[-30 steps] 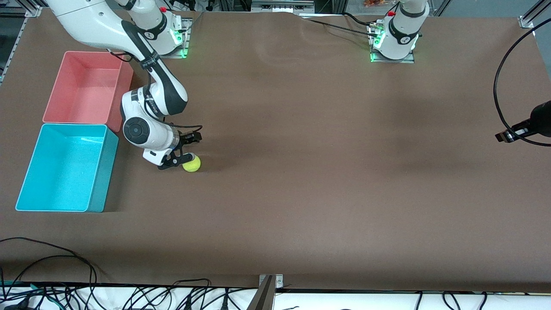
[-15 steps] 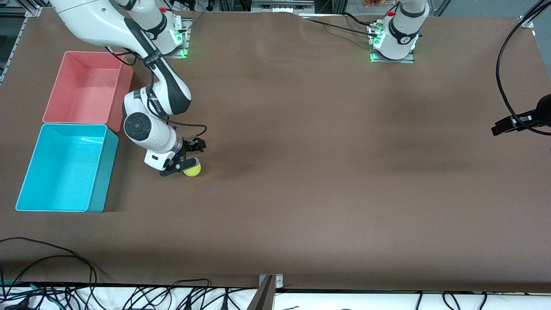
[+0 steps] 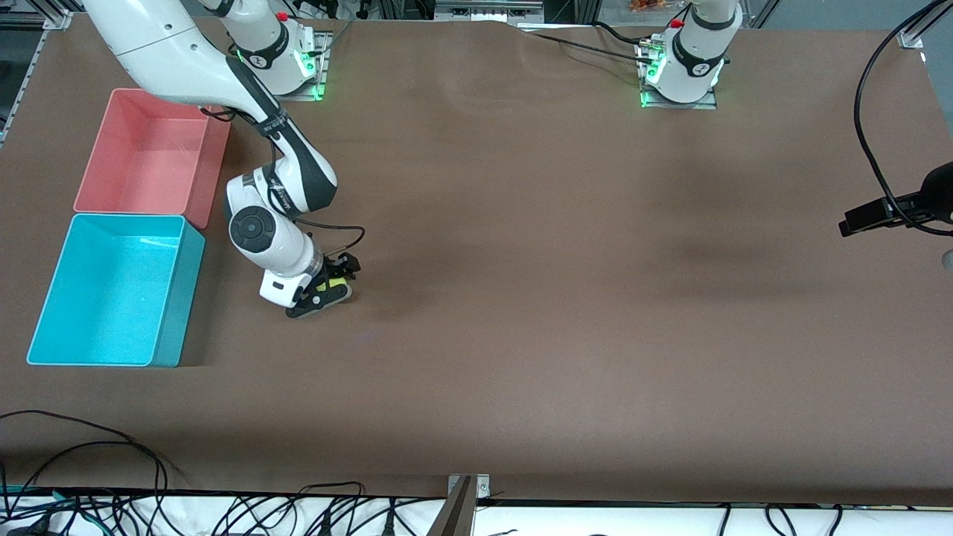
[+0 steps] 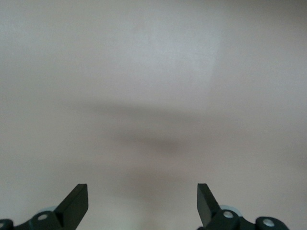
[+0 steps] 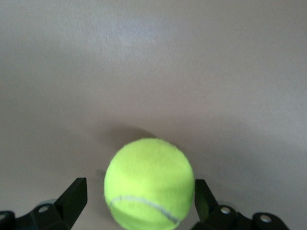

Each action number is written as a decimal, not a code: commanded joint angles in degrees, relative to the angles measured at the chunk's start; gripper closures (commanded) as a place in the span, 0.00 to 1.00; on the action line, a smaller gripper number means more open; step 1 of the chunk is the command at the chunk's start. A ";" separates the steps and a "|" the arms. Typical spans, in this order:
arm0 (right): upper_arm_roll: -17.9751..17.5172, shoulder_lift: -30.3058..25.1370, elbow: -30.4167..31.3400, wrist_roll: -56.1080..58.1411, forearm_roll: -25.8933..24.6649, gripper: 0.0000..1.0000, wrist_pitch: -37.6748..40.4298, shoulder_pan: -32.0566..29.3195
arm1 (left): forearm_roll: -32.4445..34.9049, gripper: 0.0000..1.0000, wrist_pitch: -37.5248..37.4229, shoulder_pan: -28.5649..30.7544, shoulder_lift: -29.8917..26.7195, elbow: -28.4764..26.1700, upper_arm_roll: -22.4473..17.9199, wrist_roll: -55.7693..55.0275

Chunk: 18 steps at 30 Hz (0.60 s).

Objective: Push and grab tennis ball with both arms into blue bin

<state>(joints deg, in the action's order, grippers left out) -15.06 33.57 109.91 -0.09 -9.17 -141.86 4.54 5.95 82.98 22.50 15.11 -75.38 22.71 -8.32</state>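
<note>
Right wrist view is showing the right gripper (image 5: 136, 203) straddling the tennis ball (image 5: 149, 183), fingers spread, one on each side and not yet pinching. Grasping is the step in hand; closing, then carrying to the blue bin (image 3: 45, 321) nearby, should follow. The left gripper (image 4: 143, 201) is waiting, spread and empty, over bare table (image 3: 566, 313).

Brown table (image 3: 566, 313) under even light; black cables (image 3: 97, 506) tangled along its near edge.
</note>
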 commanded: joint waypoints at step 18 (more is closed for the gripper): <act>-0.23 -0.61 -2.41 -0.08 -4.10 0.61 2.10 -0.15 | -1.03 0.00 2.45 -0.44 -1.31 1.03 0.85 1.38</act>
<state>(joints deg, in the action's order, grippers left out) -15.11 33.64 109.40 -0.07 -11.83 -142.46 4.59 5.95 85.55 21.95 14.65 -74.59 23.55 -8.21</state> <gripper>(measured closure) 0.344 0.000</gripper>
